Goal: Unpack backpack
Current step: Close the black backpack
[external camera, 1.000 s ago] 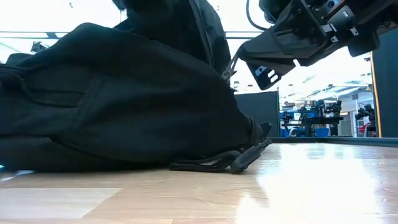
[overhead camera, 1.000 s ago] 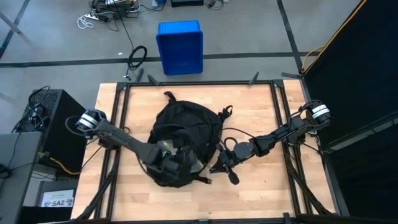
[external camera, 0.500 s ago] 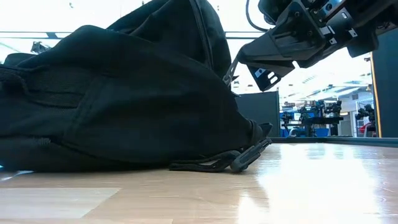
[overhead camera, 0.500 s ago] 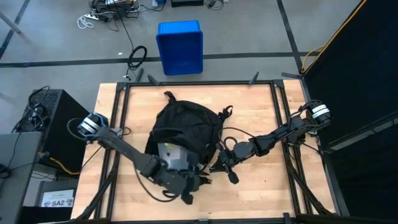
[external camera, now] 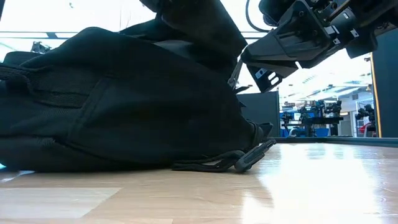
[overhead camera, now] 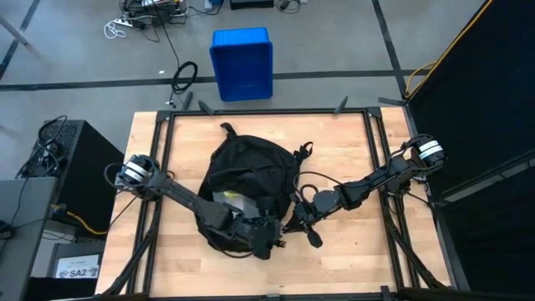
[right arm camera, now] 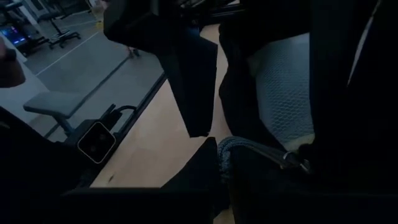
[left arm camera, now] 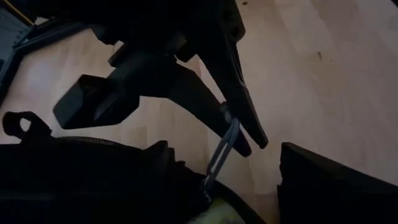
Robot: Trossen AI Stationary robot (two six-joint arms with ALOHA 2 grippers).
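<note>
Mid-table, the backpack (overhead camera: 247,180) lies on its side, zipped open enough that something pale can be seen inside, but nothing's been taken out yet, so pretty much all the unpacking is left. The zipper cord (left arm camera: 222,149) at the pack's edge is pinched in the right gripper (overhead camera: 294,224), fingers fully closed. The left gripper (overhead camera: 266,238) is moving at the pack's near edge; its fingers can't be made out, nor the contents.
</note>
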